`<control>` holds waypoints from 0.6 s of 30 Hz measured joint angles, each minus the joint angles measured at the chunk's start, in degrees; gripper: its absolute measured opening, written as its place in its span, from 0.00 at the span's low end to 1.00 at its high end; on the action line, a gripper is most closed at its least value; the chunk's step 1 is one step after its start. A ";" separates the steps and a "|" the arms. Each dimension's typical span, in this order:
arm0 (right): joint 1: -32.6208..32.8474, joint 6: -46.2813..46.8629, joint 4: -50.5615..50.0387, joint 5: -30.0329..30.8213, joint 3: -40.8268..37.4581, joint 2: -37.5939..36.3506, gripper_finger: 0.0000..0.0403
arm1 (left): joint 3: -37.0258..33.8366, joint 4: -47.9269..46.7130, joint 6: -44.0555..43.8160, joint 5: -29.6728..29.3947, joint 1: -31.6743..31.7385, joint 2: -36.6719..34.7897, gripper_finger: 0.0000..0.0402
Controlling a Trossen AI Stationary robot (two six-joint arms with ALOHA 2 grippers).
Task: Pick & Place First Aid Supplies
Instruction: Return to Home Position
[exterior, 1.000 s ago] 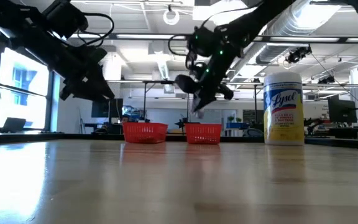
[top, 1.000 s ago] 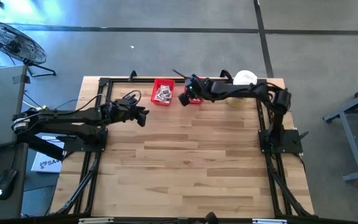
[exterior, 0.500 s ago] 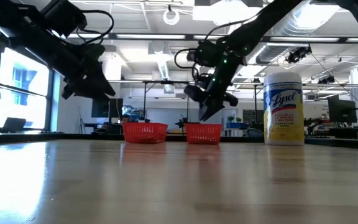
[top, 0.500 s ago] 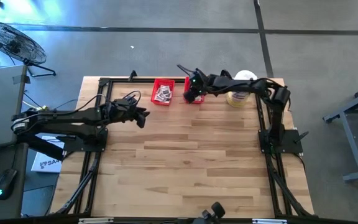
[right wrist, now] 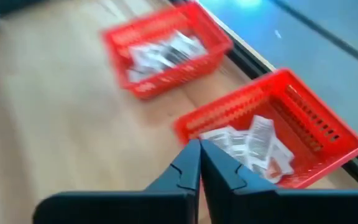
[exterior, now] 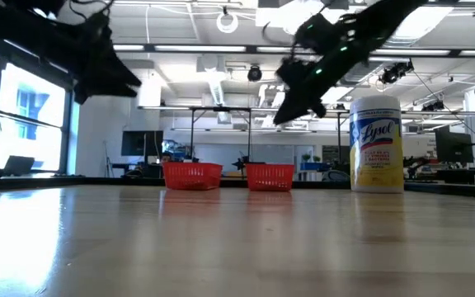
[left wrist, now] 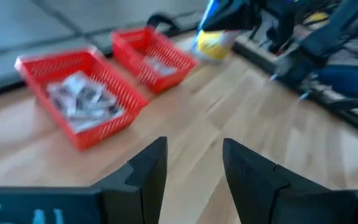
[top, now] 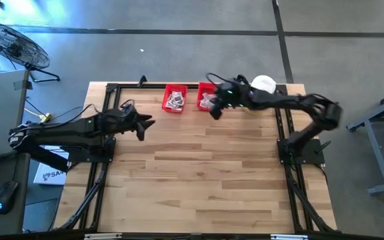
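1. The packets (right wrist: 253, 146) lie in two loose heaps, one in the right red bin (right wrist: 319, 124) and one in the left red bin (right wrist: 157, 84).
2. The two bins stand side by side, a small gap between them, at the far edge of the counter (top: 205, 180).
3. The right gripper (right wrist: 199, 146) hangs above the counter just in front of the right red bin. Its fingers are pressed together with nothing between them.
4. The left gripper (left wrist: 194, 146) is raised over the counter near the left red bin, on the side away from the other bin. Its fingers stand partly open and hold nothing.
5. A white-lidded jar (exterior: 376, 144) with a yellow label stands upright near the right red bin.
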 joint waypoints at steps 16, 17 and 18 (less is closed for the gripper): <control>10.60 -1.57 7.81 -3.00 -36.87 -56.41 0.01 | 0.00 6.76 15.26 4.28 -0.10 -6.86 0.38; 11.18 -1.52 7.83 -3.34 -38.32 -59.31 0.01 | 0.00 7.22 15.77 4.35 -0.10 -6.90 0.38; 11.70 -1.46 7.92 -3.71 -39.68 -61.97 0.01 | 0.02 7.67 16.02 4.53 -0.10 -6.92 0.38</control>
